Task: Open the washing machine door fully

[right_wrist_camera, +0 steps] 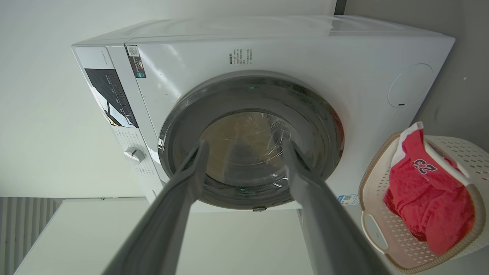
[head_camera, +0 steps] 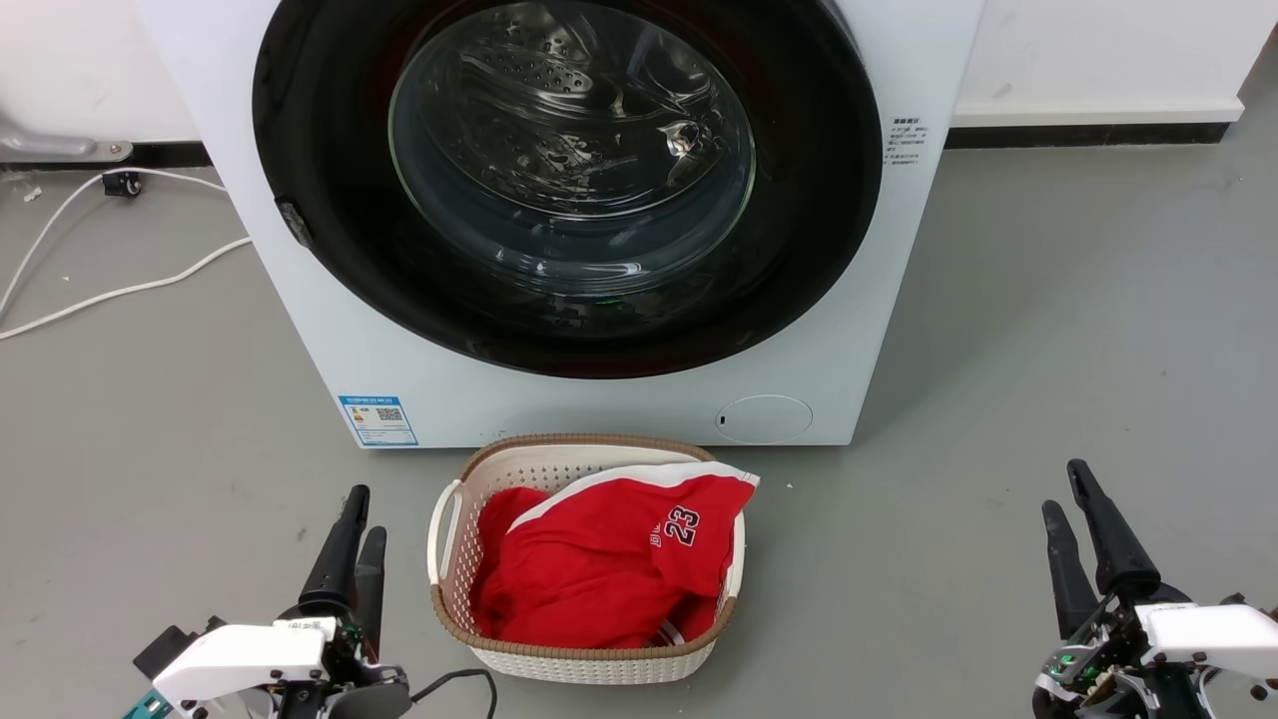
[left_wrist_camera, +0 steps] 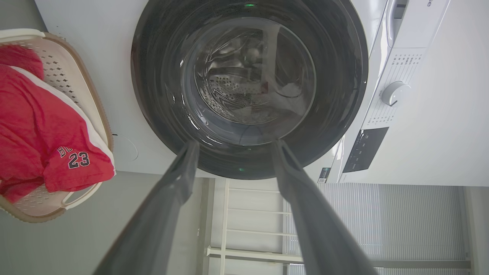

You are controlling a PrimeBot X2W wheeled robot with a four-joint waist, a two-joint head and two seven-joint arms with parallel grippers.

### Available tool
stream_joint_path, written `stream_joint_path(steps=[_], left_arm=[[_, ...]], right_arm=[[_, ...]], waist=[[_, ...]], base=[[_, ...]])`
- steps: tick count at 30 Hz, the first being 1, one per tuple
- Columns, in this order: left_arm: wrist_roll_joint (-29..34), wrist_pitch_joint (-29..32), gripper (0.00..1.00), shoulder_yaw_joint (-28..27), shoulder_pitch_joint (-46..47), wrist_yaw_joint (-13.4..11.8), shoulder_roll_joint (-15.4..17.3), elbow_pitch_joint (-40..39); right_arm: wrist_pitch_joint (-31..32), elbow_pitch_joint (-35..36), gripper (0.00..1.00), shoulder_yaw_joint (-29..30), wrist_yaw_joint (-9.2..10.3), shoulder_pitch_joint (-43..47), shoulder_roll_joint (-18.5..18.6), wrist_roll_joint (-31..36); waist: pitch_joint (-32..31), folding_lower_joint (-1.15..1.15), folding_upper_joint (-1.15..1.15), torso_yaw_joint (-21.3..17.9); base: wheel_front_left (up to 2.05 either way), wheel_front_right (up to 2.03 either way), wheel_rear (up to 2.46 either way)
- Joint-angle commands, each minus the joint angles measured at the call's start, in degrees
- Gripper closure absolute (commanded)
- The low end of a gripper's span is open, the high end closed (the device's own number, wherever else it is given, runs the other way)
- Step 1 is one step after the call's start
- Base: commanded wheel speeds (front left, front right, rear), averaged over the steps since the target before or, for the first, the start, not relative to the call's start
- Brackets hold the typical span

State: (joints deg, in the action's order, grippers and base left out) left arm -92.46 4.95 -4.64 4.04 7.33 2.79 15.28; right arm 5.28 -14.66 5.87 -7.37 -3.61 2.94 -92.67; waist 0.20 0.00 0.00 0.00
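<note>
The washing machine door (head_camera: 569, 180) is a big glossy black disc with a clear glass bowl centre, lying flat against the white washer (head_camera: 599, 404). It also fills the left wrist view as the door (left_wrist_camera: 248, 84), and the right wrist view has the door (right_wrist_camera: 250, 141) too. My left gripper (head_camera: 365, 514) sits low at the lower left, open and holding nothing, well short of the washer. My right gripper (head_camera: 1063, 487) sits at the lower right, also open and holding nothing. Each wrist view looks between spread fingers: left gripper (left_wrist_camera: 235, 144), right gripper (right_wrist_camera: 245, 144).
A cream laundry basket (head_camera: 449, 519) holding a red jersey (head_camera: 599, 559) stands on the grey floor just in front of the washer, between my arms. A small round white flap (head_camera: 764, 419) is at the washer's lower right. White cables (head_camera: 120, 290) trail on the floor at left.
</note>
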Motion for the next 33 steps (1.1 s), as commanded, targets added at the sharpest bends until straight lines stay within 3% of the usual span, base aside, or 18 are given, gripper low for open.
stream_joint_path(steps=[1, 10, 18, 26, 33], left_arm=[[0.3, -0.5, 0.00, 0.6, 1.1, 0.1, 0.2, -1.3], [2.1, -3.0, 0.00, 3.1, 1.2, 0.1, 0.2, -2.6], [8.1, -5.0, 0.00, 5.0, 1.5, 0.1, 0.2, -4.8], [15.7, -6.8, 0.00, 7.0, 1.8, 0.1, 0.2, -7.1], [26.0, -8.2, 0.00, 7.4, 2.0, 0.1, 0.2, -9.6]], right_arm=[[-0.5, 1.6, 0.00, -0.2, -0.03, -0.8, 0.2, 0.6], [-3.1, 3.6, 0.00, -1.4, -0.05, 0.3, 0.7, 2.8], [-5.2, 6.2, 0.00, -3.1, -0.06, 0.5, 1.8, 7.4], [-7.0, 7.7, 0.00, -4.3, -0.07, 1.2, 3.1, 17.0], [-8.5, 8.6, 0.00, -4.7, -0.08, 1.7, 3.4, 26.2]], waist=[[0.0, 0.00, 0.00, 0.0], [0.0, 0.00, 0.00, 0.1], [0.1, 0.00, 0.00, 0.1], [0.0, 0.00, 0.00, 0.3], [0.0, 0.00, 0.00, 0.4]], base=[[0.00, 0.00, 0.00], [0.00, 0.00, 0.00], [0.00, 0.00, 0.00], [0.00, 0.00, 0.00], [0.00, 0.00, 0.00]])
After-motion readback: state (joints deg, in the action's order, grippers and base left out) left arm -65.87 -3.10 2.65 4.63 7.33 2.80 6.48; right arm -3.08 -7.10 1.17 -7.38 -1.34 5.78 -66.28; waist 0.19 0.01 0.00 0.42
